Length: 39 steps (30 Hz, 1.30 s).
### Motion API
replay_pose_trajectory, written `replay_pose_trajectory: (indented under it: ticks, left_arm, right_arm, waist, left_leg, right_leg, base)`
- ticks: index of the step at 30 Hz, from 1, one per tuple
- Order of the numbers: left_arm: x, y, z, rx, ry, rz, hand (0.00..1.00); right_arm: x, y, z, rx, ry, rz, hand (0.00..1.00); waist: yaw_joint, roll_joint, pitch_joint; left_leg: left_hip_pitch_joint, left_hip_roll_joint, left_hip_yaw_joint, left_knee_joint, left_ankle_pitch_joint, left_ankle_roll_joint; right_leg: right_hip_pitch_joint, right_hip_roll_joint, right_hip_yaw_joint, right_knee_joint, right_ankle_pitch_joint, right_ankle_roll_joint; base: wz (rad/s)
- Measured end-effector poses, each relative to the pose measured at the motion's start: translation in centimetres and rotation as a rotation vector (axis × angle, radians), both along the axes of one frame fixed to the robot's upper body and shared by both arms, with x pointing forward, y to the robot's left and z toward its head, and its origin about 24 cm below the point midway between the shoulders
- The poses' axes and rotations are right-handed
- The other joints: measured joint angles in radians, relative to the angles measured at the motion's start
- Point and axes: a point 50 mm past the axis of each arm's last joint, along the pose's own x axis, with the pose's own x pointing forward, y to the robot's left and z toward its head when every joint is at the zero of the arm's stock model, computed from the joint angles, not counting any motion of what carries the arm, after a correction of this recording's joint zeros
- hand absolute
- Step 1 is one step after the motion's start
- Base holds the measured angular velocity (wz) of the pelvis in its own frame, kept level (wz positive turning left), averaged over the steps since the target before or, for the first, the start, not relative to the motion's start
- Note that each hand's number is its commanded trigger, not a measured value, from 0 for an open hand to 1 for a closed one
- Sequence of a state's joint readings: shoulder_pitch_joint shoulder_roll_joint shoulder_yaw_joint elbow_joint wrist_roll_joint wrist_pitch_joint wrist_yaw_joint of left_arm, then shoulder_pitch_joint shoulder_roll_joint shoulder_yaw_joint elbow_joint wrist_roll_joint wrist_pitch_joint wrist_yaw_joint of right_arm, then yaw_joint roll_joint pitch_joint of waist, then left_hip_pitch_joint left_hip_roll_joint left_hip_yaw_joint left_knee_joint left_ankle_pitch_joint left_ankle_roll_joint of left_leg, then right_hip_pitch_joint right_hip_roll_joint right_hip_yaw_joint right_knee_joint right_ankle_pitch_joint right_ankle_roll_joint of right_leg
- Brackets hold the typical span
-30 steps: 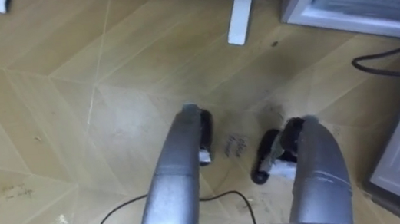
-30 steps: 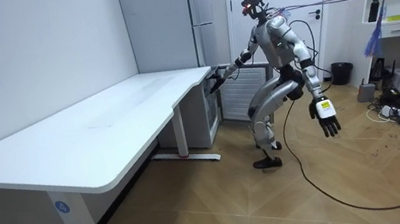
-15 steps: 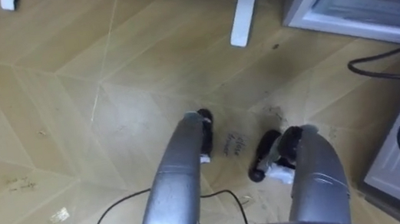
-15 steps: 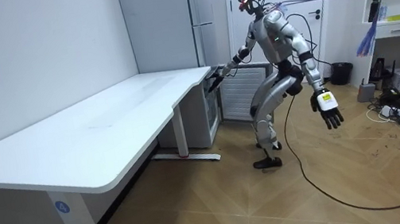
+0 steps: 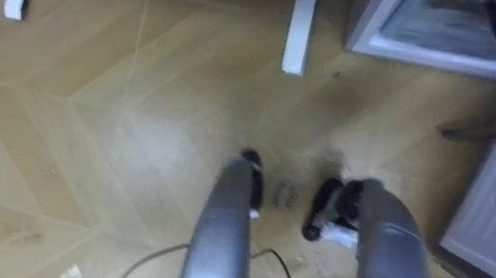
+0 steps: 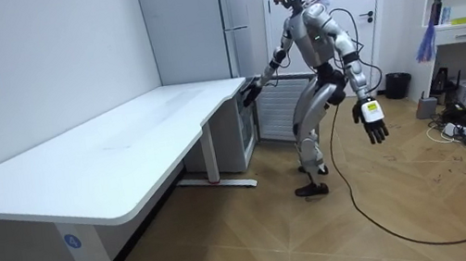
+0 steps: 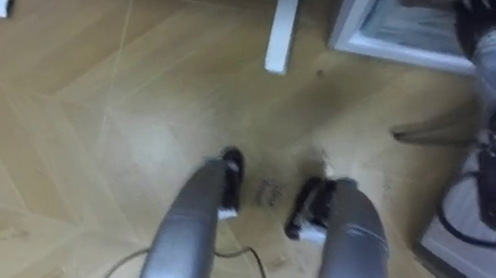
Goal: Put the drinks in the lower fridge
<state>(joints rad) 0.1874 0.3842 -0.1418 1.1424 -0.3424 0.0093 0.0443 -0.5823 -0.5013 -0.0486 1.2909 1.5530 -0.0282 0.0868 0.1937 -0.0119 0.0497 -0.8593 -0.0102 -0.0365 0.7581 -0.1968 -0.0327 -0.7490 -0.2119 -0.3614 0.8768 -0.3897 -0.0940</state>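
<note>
Room view: we see the robot standing on the wooden floor (image 6: pixel 260 239) just beside the lower fridge (image 6: pixel 236 135), a low pale box at the end of a long white surface (image 6: pixel 122 139). The lower fridge is the bottom compartment of a tall grey fridge (image 6: pixel 229 19). The robot's knees are slightly bent and its body faces the room view's left.

Its right hand (image 6: pixel 250 92) reaches out to the top front corner of the lower fridge. From here we cannot tell whether it touches the fridge. Its left hand (image 6: pixel 369 120) hangs at the robot's side, well away from the fridge. The fingers (image 6: pixel 374 134) are released, point down and hold nothing.

Looking down from the head, the eye views give us what the room view cannot. The front of the lower fridge is a pale grey frame around a frosted-looking inside, at the upper right. The right hand shows as a dark shape over that frame, with its grey forearm below it. It is released, not clenched or grasping the frame.

To the left of the fridge stands the surface's white leg (image 5: pixel 294 18). Below the fridge lies a white ribbed panel (image 5: pixel 489 218), which the room view shows as the lower fridge's open door.
</note>
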Motion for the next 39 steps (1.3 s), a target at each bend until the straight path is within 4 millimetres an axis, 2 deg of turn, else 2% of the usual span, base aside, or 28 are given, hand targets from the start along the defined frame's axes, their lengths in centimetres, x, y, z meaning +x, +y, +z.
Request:
replay_pose_trajectory:
  ticks: [3,7,10,13,15,16,17,18,19,21,23,26,33,39]
  left_arm:
    - [0.3,-0.6,-0.2,-0.033,-0.008,-0.002,0.00]
    - [1.4,-0.9,-0.4,-0.067,-0.020,0.002,0.00]
    - [2.7,-0.9,-0.3,-0.069,-0.044,0.000,0.00]
    - [3.8,-1.2,-0.3,-0.073,-0.068,0.002,0.00]
    - [3.9,-1.9,-0.5,-0.076,-0.072,0.008,0.00]
    - [3.9,-2.2,-0.7,-0.080,-0.071,0.012,0.00]
    - [3.9,-2.4,-0.8,-0.084,-0.071,0.013,0.00]
    - [3.9,-2.5,-0.8,-0.085,-0.071,0.015,0.00]
    - [3.9,-2.8,-0.9,-0.083,-0.074,0.025,0.00]
    - [3.7,-3.6,-1.2,-0.101,-0.084,0.050,0.00]
    - [3.3,-4.5,-1.5,-0.122,-0.097,0.075,0.00]
    - [2.9,-5.0,-1.7,-0.123,-0.115,0.140,0.00]
    - [0.6,-4.6,-1.8,-0.073,-0.098,0.236,0.00]
    - [0.1,-5.9,-2.2,-0.065,-0.082,0.248,0.00]
  right_arm:
    - [-1.7,0.0,-1.7,-0.083,0.086,0.104,0.00]
    - [-5.9,-0.2,-5.3,-0.239,0.342,0.292,0.00]
    - [-8.8,0.6,-7.8,-0.326,0.533,0.491,0.00]
    - [-11.3,1.7,-9.8,-0.363,0.672,0.644,0.00]
    - [-13.0,2.4,-11.0,-0.378,0.751,0.721,0.00]
    - [-14.3,2.9,-11.7,-0.376,0.798,0.765,0.00]
    - [-15.5,3.7,-12.6,-0.373,0.831,0.816,0.00]
    - [-15.9,4.2,-12.9,-0.373,0.841,0.841,0.00]
    - [-17.1,4.9,-13.6,-0.355,0.872,0.875,0.00]
    - [-19.4,6.0,-14.6,-0.313,0.921,0.909,0.00]
    - [-21.7,7.3,-15.6,-0.254,0.951,0.928,0.00]
    - [-23.8,8.5,-16.2,-0.190,0.958,0.930,0.00]
    - [-25.7,9.8,-16.6,-0.127,0.928,0.889,0.00]
    - [-25.8,10.9,-16.9,-0.120,0.924,0.840,0.00]
  waist:
    - [-0.011,-0.005,0.0024]
    - [-0.018,-0.009,0.0020]
    - [-0.017,-0.010,0.0023]
    - [-0.025,-0.018,-0.0022]
    - [-0.029,-0.018,-0.0038]
    - [-0.032,-0.021,-0.0063]
    - [-0.033,-0.032,-0.0158]
    - [-0.034,-0.036,-0.0201]
    - [-0.041,-0.039,-0.0246]
    - [-0.053,-0.041,-0.0272]
    - [-0.053,-0.047,-0.0462]
    - [-0.066,-0.045,-0.0471]
    - [-0.108,-0.041,-0.0463]
    - [-0.138,-0.028,-0.0424]
  left_leg:
    - [0.053,0.001,-0.001,-0.029,-0.007,0.001]
    - [0.111,0.004,-0.011,-0.063,-0.009,0.002]
    - [0.156,0.010,-0.020,-0.075,-0.020,-0.002]
    - [0.212,0.013,-0.019,-0.109,-0.024,-0.005]
    - [0.262,0.023,-0.013,-0.133,-0.024,-0.005]
    - [0.294,0.033,-0.003,-0.152,-0.024,-0.005]
    - [0.326,0.039,0.007,-0.178,-0.023,-0.007]
    - [0.342,0.040,0.008,-0.191,-0.022,-0.009]
    - [0.377,0.042,0.008,-0.212,-0.020,-0.010]
    - [0.447,0.045,0.021,-0.248,-0.020,-0.010]
    - [0.532,0.049,0.046,-0.308,-0.019,-0.009]
    - [0.631,0.052,0.071,-0.370,-0.018,-0.008]
    - [0.754,0.048,0.121,-0.458,-0.017,-0.007]
    - [0.806,0.048,0.144,-0.515,-0.017,-0.007]
  right_leg:
    - [0.057,0.009,-0.003,-0.041,-0.001,0.011]
    - [0.129,0.035,-0.004,-0.104,0.001,0.027]
    - [0.183,0.057,0.005,-0.142,0.003,0.031]
    - [0.235,0.063,0.002,-0.175,0.006,0.031]
    - [0.288,0.078,0.005,-0.218,0.016,0.034]
    - [0.318,0.089,0.010,-0.248,0.027,0.033]
    - [0.347,0.096,0.011,-0.278,0.035,0.031]
    - [0.364,0.099,0.009,-0.295,0.039,0.032]
    - [0.402,0.108,0.011,-0.327,0.047,0.036]
    - [0.465,0.116,0.015,-0.377,0.058,0.042]
    - [0.539,0.128,0.037,-0.444,0.075,0.053]
    - [0.631,0.142,0.059,-0.522,0.097,0.064]
    - [0.737,0.154,0.088,-0.620,0.117,0.079]
    - [0.771,0.165,0.125,-0.658,0.134,0.084]
  base:
    - [0.02]
    - [0.13]
    - [-0.01]
    - [-0.05]
    - [-0.11]
    - [-0.26]
    - [-0.23]
    - [-0.14]
    - [-0.08]
    - [-0.13]
    - [-0.27]
    - [-0.28]
    - [-0.18]
    - [-0.13]
